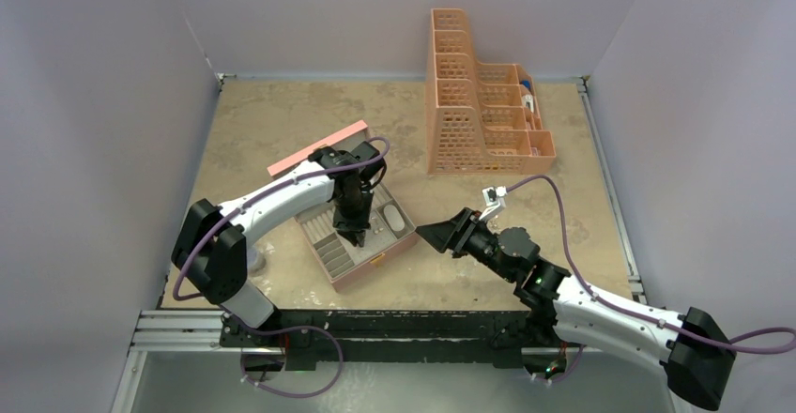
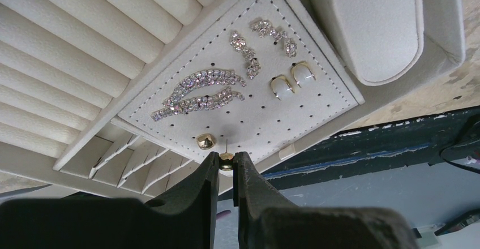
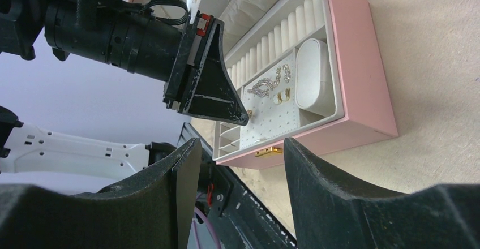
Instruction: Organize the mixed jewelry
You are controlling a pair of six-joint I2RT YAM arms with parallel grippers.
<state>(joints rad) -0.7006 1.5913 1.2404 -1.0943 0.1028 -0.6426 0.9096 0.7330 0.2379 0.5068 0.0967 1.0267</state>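
The pink jewelry box lies open in front of the left arm. My left gripper hangs over its perforated white panel, shut on a small gold stud earring whose pin points at the panel. A second gold stud sits on the panel just left of it. Two long rhinestone pieces, small crystal earrings and two gold-and-white hoops lie further in. My right gripper stands open and empty to the right of the box.
A white cushion fills the compartment beside the panel, and white ring rolls fill the other side. The box lid stands behind the left arm. An orange slotted organiser stands at the back right.
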